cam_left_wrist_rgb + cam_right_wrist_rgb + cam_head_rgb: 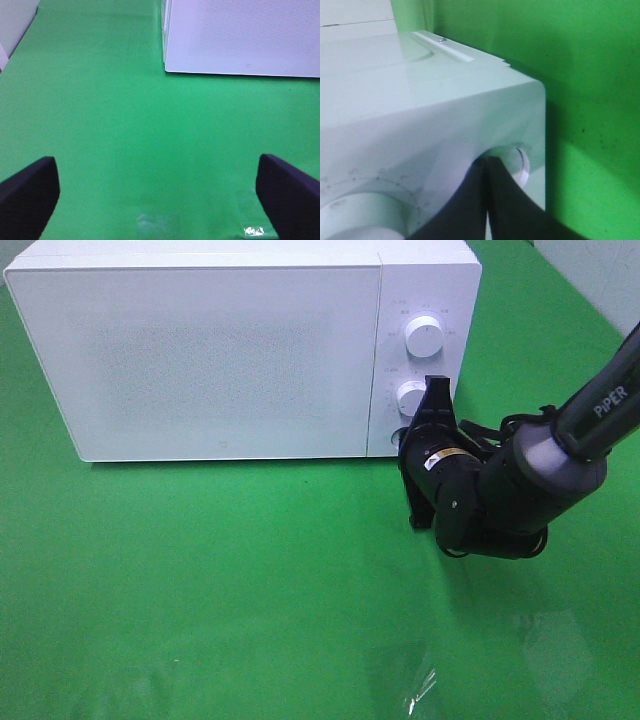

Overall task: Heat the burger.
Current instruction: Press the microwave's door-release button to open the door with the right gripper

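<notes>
The burger shows in none of the 3 views, so where it lies cannot be told; it may be hidden behind the shut door of the white microwave (200,350), but the frosted front gives nothing away. The microwave stands at the far side of the green table (250,590), with 2 round white knobs on its right-hand panel, the upper knob (424,337) above the lower knob (412,397). The right gripper (437,388) is pressed closed, its 2 black fingers meeting in a single point with nothing held between them, and that point sits at the panel just beside the lower knob. In the right wrist view the joined tips lie against the white front, close to a small round control at the panel's edge. The right arm (600,405), marked PIPER, reaches in from the right. The left gripper (157,200) hangs wide open and empty over bare green table, near the microwave's left front corner.
</notes>
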Controlling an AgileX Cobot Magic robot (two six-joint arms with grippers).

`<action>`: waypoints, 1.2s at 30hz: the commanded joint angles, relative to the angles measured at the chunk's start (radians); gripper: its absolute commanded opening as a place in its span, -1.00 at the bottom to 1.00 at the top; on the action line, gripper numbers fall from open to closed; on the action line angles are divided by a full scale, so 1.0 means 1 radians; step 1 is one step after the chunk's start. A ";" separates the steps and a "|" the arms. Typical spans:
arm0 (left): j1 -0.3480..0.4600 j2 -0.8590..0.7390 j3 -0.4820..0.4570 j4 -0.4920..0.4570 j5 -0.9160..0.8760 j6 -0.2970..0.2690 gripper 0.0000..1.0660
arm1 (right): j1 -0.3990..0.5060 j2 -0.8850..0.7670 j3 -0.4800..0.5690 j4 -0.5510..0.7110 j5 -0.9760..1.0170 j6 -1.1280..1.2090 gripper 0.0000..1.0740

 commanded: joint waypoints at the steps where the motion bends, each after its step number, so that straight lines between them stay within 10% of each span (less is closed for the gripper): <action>1: 0.002 -0.005 -0.001 -0.002 -0.013 0.000 0.89 | -0.021 -0.014 -0.050 0.025 -0.223 0.008 -1.00; 36: 0.002 -0.005 -0.001 -0.002 -0.013 0.000 0.89 | -0.027 0.044 -0.197 0.047 -0.223 -0.030 -1.00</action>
